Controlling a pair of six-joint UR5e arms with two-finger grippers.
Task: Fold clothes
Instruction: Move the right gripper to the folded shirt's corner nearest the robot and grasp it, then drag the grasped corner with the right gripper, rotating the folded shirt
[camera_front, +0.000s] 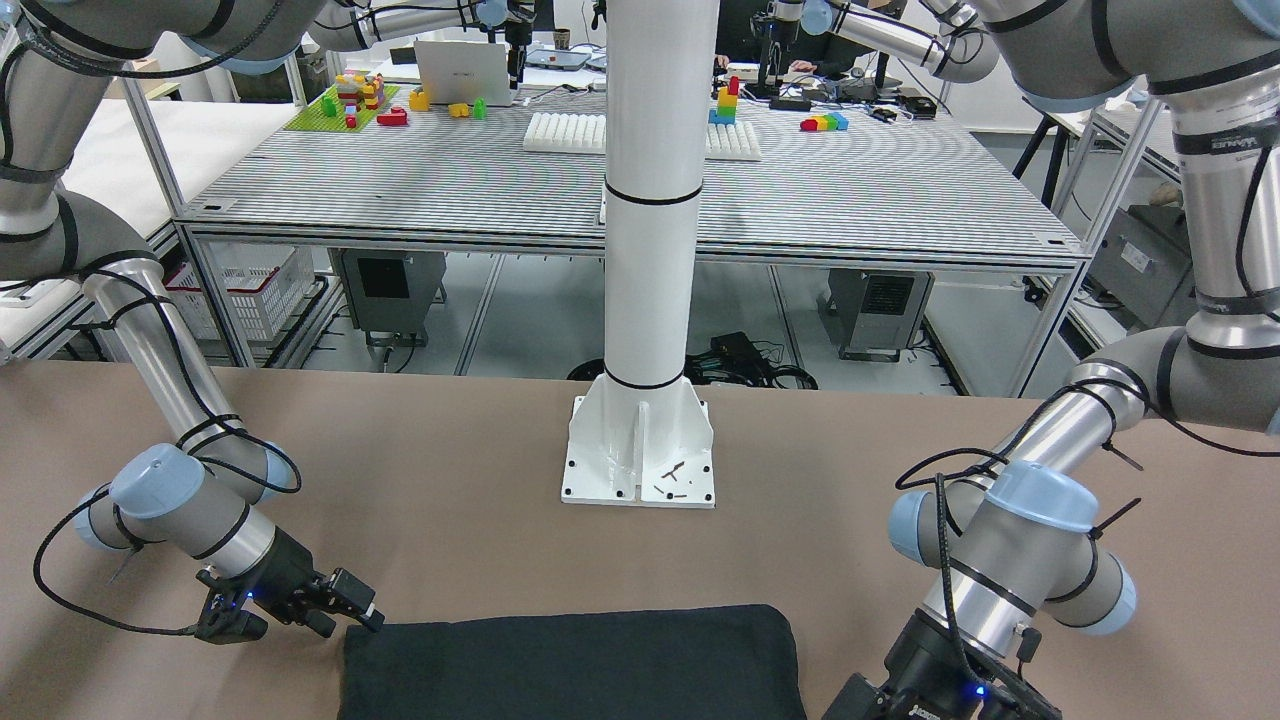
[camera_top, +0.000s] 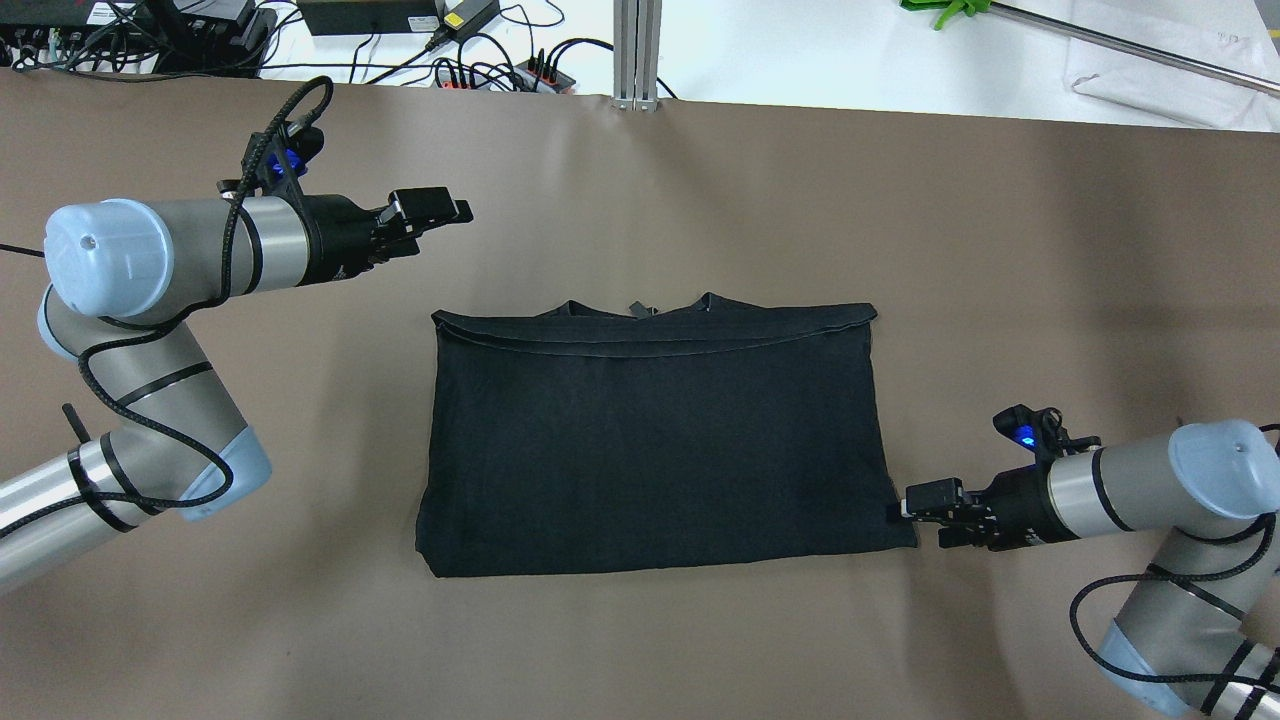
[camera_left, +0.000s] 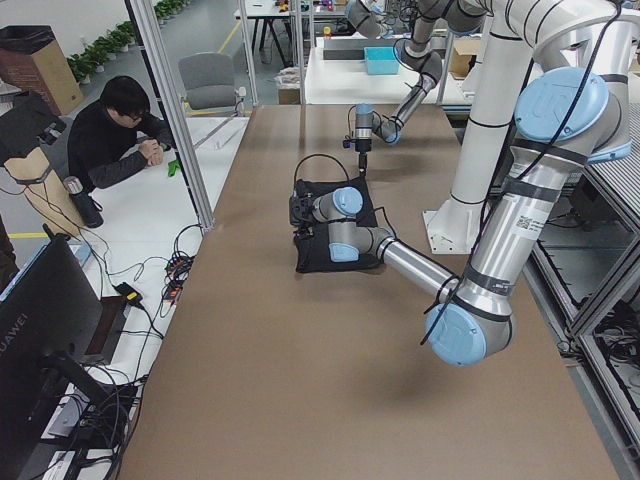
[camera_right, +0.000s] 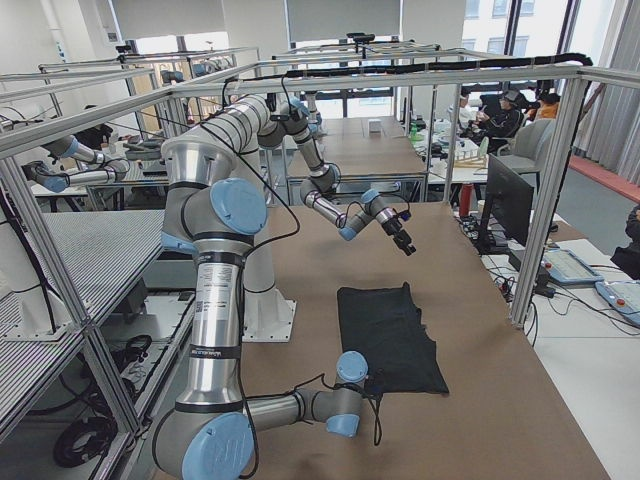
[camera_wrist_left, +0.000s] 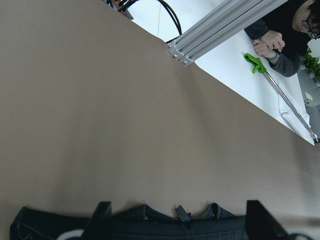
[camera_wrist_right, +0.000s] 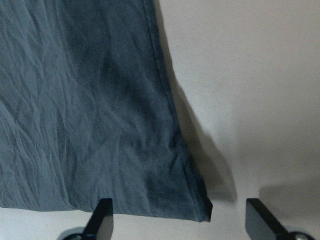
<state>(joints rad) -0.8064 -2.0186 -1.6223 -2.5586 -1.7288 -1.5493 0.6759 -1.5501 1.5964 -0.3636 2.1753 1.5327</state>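
The black garment lies folded into a flat rectangle at the table's middle, its collar edge on the far side. My right gripper is open and low at the garment's near right corner. In the right wrist view that corner lies between the spread fingers. My left gripper is open and empty, above the table beyond the garment's far left corner. The left wrist view shows the collar edge past its spread fingers. The garment also shows in the front-facing view.
The white pole's base plate stands on the brown table on the robot's side of the garment. Cables and power strips lie past the table's far edge. A seated person is beyond that edge.
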